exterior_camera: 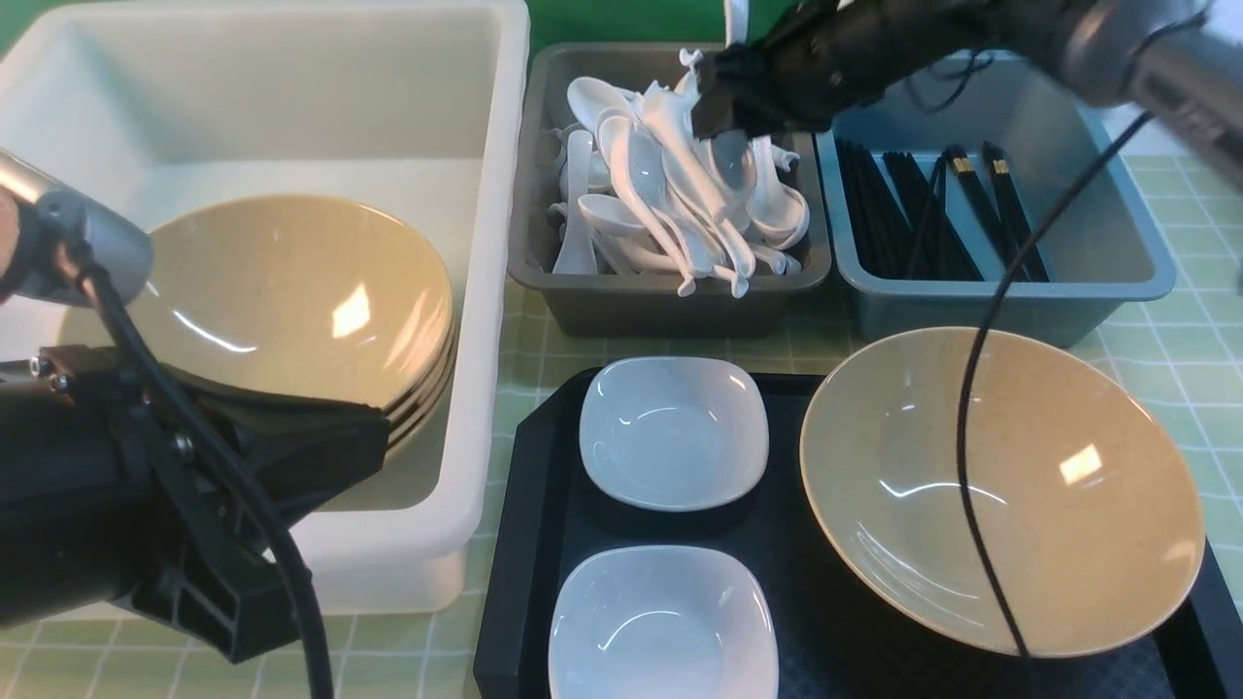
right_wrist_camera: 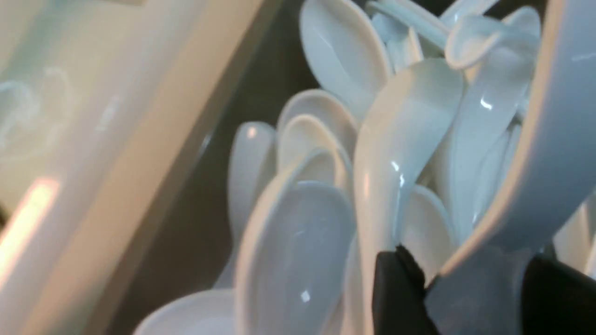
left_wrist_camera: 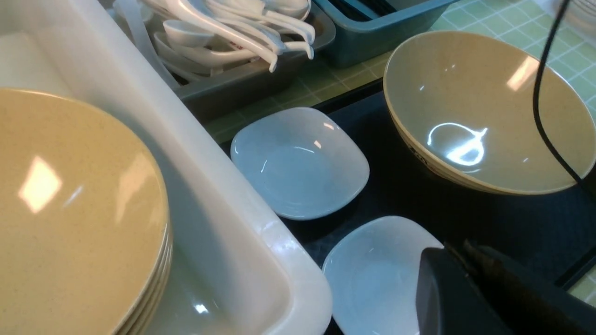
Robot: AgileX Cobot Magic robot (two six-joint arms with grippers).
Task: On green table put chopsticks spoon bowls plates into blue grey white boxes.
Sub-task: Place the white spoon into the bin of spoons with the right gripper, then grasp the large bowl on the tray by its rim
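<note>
Hovering at the near left, the left gripper [exterior_camera: 354,442] has its jaws together and holds nothing. It hangs by the near side of the white tub [exterior_camera: 490,291], where a stack of tan bowls [exterior_camera: 291,291] already lies.

To the right, a black tray [exterior_camera: 515,582] rests on the green checked counter [exterior_camera: 1194,320]. It carries the near dish [exterior_camera: 663,626], the far dish [exterior_camera: 673,432] and, further right, a wide tan bowl [exterior_camera: 1000,485].

All three look glossy, stiff and breakable. The small dishes are probably light and best pinched at the rim. The tan bowl is likely heavier and could slip or tip from a one-sided rim hold.

Farther back, the dark grey bin [exterior_camera: 670,306] is heaped with white spoons [exterior_camera: 621,214]. Over that bin the right gripper [exterior_camera: 723,116] is clamped on the held spoon [right_wrist_camera: 549,139], which the wrist view shows pinched between the black jaws. Glazed ceramic is slick and chips easily, so it wants setting down low rather than dropping onto the pile.

At far right, the blue-grey bin [exterior_camera: 1117,282] holds black chopsticks [exterior_camera: 932,214].
</note>
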